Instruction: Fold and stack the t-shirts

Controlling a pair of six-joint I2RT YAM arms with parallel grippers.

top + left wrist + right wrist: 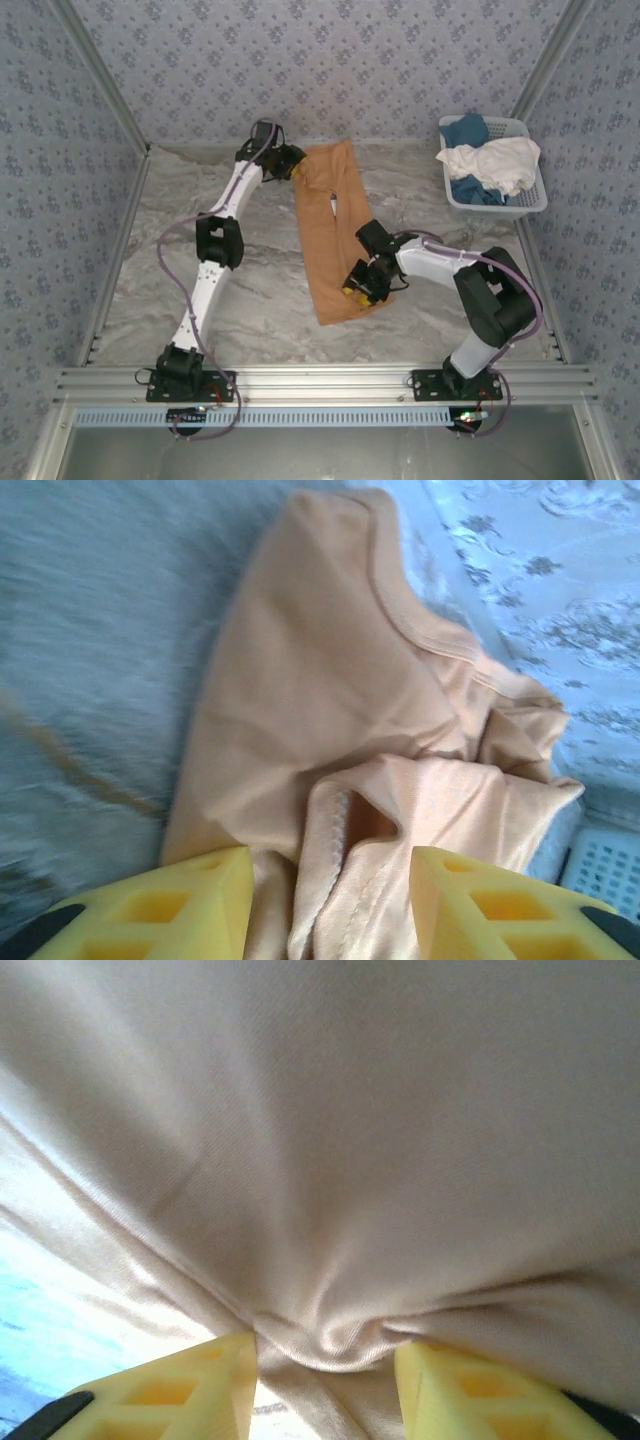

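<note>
Right gripper (358, 290) is opening around a bunched pinch of the one orange-tan cotton t-shirt (325, 230) at its 6 o'clock end. The left gripper (292, 162) sits at the 12 o'clock end with its fingers apart and cloth gathered between them, so can't tell if it's actually gripping. The shirt's folded into a long strip mid-table, long axis roughly 12 to 6, neckline seam up by the left gripper. The single white plastic lattice basket (495, 208) sits well apart at 2 o'clock on the grey marbled table (250, 300), holding one crumpled white t-shirt (495, 158) plus blue cloth (465, 130).
</note>
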